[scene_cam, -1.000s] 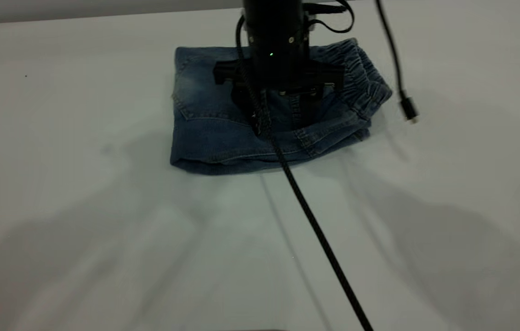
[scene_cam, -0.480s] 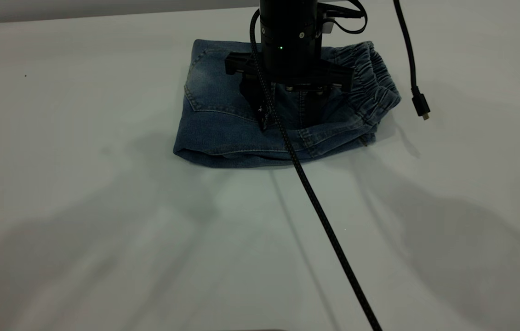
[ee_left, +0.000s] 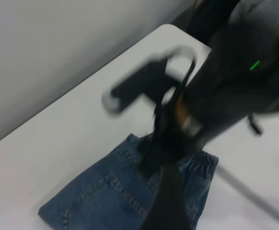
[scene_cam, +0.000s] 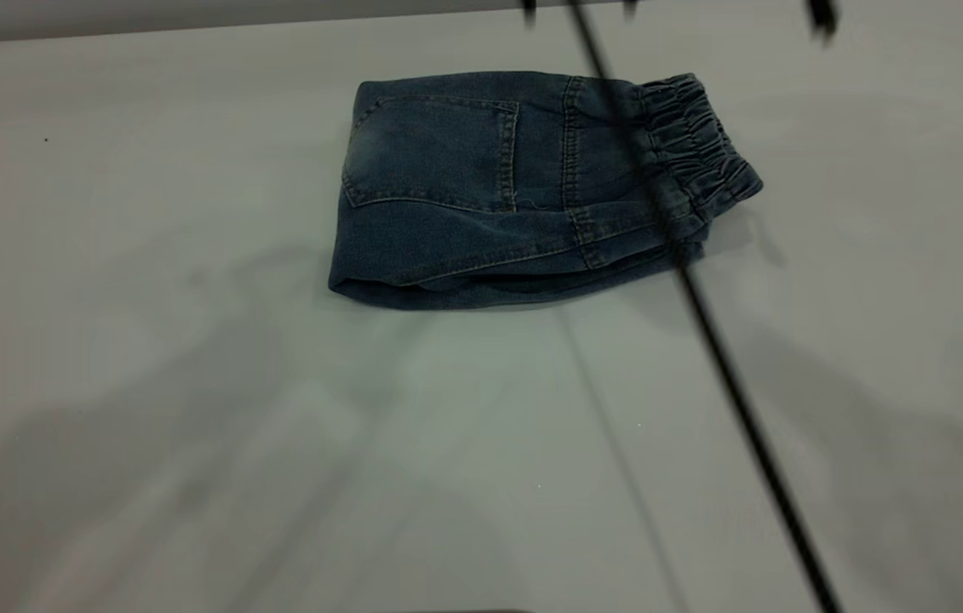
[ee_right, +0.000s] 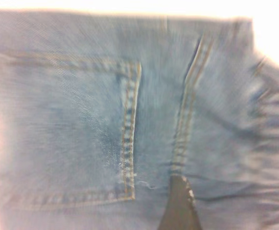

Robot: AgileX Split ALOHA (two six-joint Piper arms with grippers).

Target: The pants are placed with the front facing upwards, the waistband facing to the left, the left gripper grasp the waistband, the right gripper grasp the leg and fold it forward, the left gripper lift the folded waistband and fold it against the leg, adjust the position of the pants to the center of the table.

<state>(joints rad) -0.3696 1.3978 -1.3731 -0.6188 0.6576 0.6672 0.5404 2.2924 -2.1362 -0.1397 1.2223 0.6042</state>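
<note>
We've got the pants [scene_cam: 481, 196] lying folded on the white desk [scene_cam: 192, 426], back pocket [scene_cam: 438, 153] facing up and the ruched waistband [scene_cam: 698, 140] at the exterior view's right end. The right pincer [ee_right: 179, 207] hangs over the denim near the pocket seam, and it's part open. A black cable [scene_cam: 736, 409] crosses the waistband end.
</note>
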